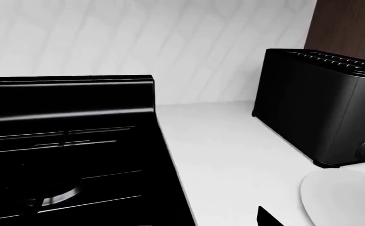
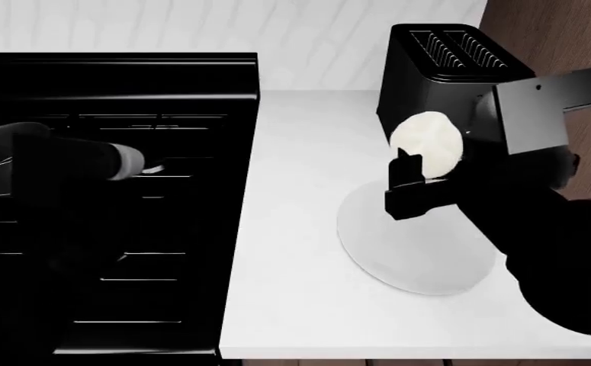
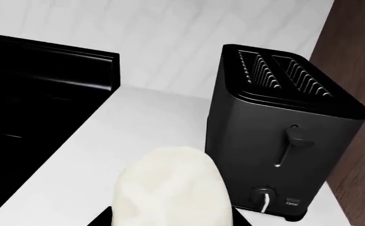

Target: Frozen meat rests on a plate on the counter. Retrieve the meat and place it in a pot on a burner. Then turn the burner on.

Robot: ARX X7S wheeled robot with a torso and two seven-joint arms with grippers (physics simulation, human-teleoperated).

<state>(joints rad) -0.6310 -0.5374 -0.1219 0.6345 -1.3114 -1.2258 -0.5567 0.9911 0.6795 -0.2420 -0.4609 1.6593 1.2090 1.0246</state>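
The right gripper (image 2: 414,181) is clamped on the frozen meat (image 2: 428,145), a creamy-white rounded lump that sits at the fingertips and is lifted clear above the plate (image 2: 417,259). In the head view one dark finger (image 2: 405,177) lies against the lump's lower left side, with the rest of the gripper body and the arm running off to the right. The right wrist view shows the same lump (image 3: 173,190) filling the space directly in front of the camera, with dark gripper parts just visible on either side of it at the frame's lower edge. The plate rests on the white counter (image 2: 295,229) toward its front edge, just beside the black toaster (image 2: 448,61), which stands at the counter's back right corner against the wall. The black stove top (image 2: 112,206) adjoins the counter's left edge. Over the stove's left part the left arm (image 2: 72,164) shows only as a dark, grey-lit shape, and whether that gripper's fingers are apart or together cannot be told. The left wrist view takes in the stove's back panel, the toaster (image 1: 323,110) and a pale edge of the plate (image 1: 342,195).
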